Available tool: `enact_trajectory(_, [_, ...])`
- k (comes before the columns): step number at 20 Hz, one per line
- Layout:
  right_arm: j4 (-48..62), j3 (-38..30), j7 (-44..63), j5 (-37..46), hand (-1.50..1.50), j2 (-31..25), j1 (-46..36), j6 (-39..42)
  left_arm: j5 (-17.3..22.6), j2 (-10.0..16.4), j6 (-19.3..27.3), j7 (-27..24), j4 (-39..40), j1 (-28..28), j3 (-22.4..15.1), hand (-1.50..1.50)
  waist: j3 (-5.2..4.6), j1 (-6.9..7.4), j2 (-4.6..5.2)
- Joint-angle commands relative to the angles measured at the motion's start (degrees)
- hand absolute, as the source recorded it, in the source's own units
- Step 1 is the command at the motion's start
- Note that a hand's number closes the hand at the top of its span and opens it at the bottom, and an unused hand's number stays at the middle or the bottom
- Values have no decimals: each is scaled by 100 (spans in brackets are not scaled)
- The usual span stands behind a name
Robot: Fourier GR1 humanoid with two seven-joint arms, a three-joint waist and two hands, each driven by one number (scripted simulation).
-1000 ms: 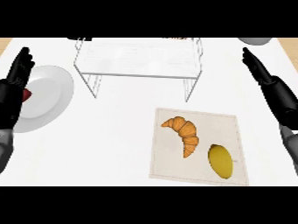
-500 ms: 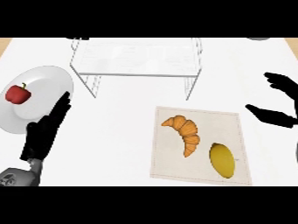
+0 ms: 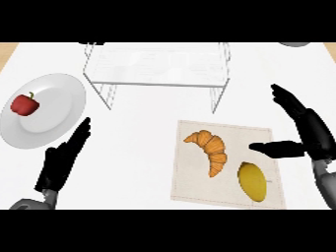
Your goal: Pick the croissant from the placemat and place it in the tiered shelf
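Hovering right hand (image 3: 312, 134) beside placemat (image 3: 193, 183), fingers (image 3: 289, 101) straight, thumb toward croissant (image 3: 210, 150), left hand (image 3: 60, 163) open near plate (image 3: 55, 101), both empty

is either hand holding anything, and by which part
Nothing is held. The black left hand and black right hand are both open; the golden-brown curved croissant lies untouched on the beige placemat.

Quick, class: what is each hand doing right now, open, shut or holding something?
Left hand: open, holding nothing.
Right hand: open, holding nothing.
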Motion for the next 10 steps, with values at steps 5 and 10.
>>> enact_trajectory(5, [-1387,953,2459,295,-150,-632,-511,942,9,20,-116,273,-110,-42,44,0,-13,47,-22])
enact_trajectory(10, [-1679,1803,3739,1933,-150,-1402,-1074,1098,31,5,-209,91,8,20,43,0,-43,101,-38])
